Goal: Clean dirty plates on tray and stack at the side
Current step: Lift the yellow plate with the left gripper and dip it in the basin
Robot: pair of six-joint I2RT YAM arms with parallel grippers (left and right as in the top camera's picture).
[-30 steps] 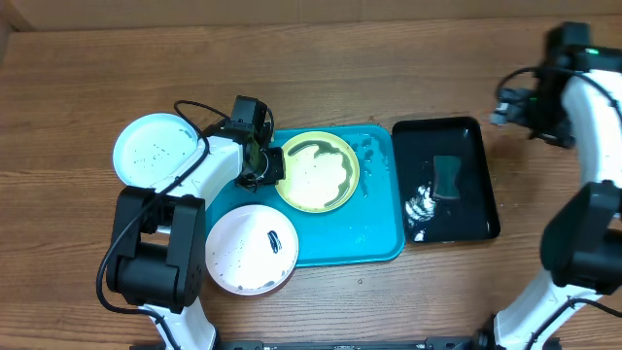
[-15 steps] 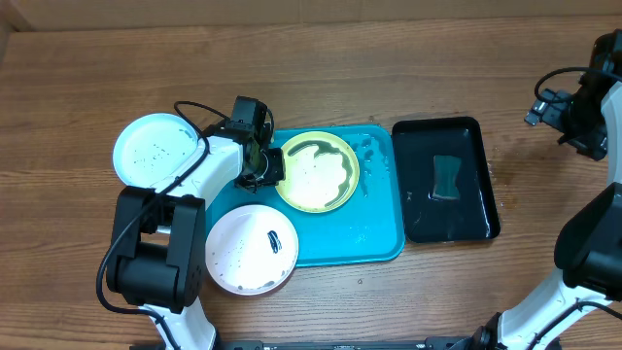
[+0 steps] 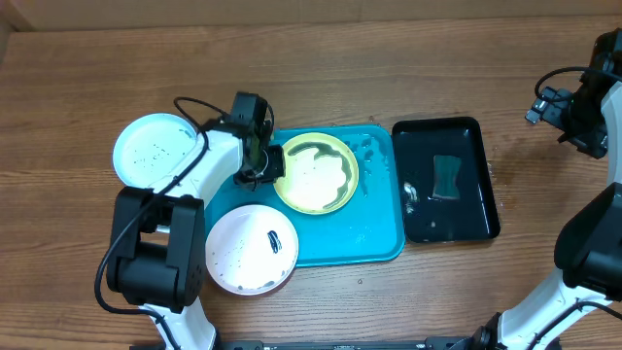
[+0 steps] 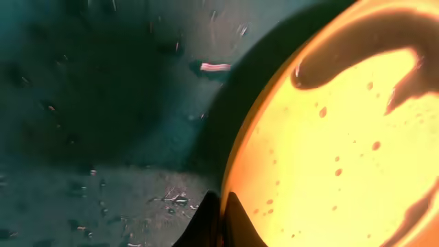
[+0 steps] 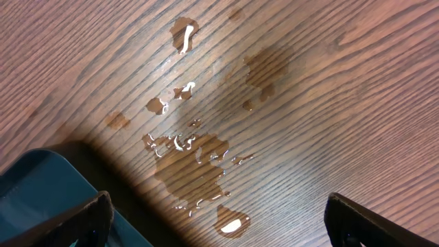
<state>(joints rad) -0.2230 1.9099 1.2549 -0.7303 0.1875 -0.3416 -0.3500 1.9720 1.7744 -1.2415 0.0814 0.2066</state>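
The left gripper (image 3: 270,165) was pinched shut on the rim of the lime-green-rimmed round plate (image 3: 317,180), which lay in the turquoise plastic tray (image 3: 360,238). Wet and smeared, it looked light, stiff and slippery; that thin rim seemed the best purchase.

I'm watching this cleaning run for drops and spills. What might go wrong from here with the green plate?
1. The left gripper is shut right at the edge of the lime-green plate, which is wet and carries a dark smear. So thin a hold may slip if the plate is lifted.
2. The white plate straddles the near-left corner of the tray, close under that arm, and could get knocked.
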